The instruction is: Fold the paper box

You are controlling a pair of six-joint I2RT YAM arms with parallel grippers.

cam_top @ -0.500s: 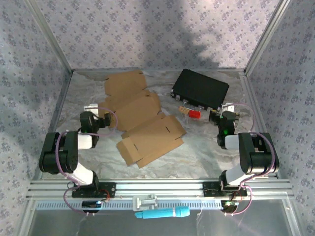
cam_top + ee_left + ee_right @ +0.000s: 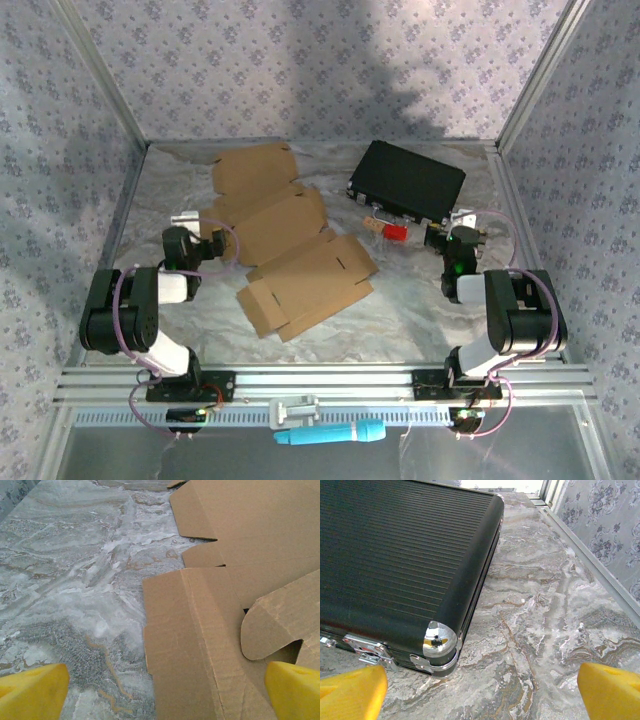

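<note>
Patterned wallpaper [image 2: 300, 70], pale grey with small dark floral sprigs, covers the walls behind and to both sides of the cell, and metal posts run up the back corners. The desk [image 2: 410, 300] has a marbled grey and white surface with faint brown veins, and a ridged aluminium rail [image 2: 330, 380] closes its near edge. The paper box [image 2: 295, 270] lies unfolded and flat on the desk, left of centre, as plain brown cardboard with creased panels and loose flaps. More flat cardboard [image 2: 255, 172] reaches from it towards the back left. A black ribbed case [image 2: 408, 180] with chrome corners and latches lies closed at the back right, and a small red thing [image 2: 396, 232] sits just in front of it. A turquoise tool [image 2: 330, 434] rests below the rail. The left end effector [image 2: 160, 690] is spread wide and grips nothing, with its yellow fingertips [image 2: 32, 690] low over the paper box's left edge [image 2: 200, 645]. The right end effector [image 2: 480, 692] is equally wide and empty, with its fingertips [image 2: 612, 690] near the corner of the case [image 2: 395, 555].
</note>
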